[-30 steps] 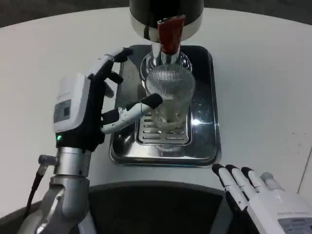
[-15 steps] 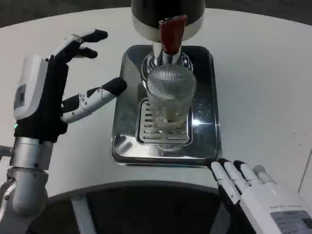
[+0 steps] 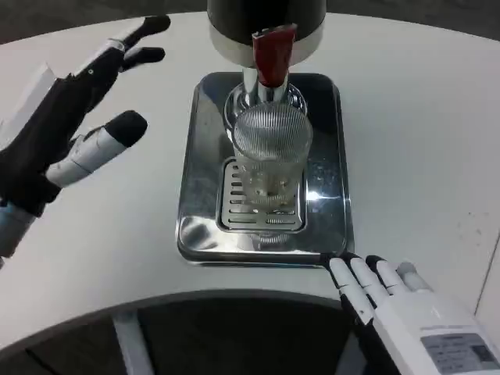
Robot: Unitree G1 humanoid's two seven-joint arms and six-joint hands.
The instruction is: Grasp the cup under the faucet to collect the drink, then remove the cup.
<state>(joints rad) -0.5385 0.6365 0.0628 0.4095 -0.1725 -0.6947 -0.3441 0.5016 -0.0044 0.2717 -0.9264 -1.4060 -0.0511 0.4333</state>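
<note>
The clear ribbed glass cup shows fine vertical ridges all round. It stands on a shiny silver metal drip tray with a slotted grate. Just behind it, the dispenser's red faucet lever sits against a black body with a silver band. The table is plain white. Both the left hand and the right hand are white and black.

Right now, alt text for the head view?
A ribbed clear cup stands on a steel drip tray under a red-handled faucet. The left robot hand hovers open to the tray's left; the right robot hand waits near the table edge.
</note>
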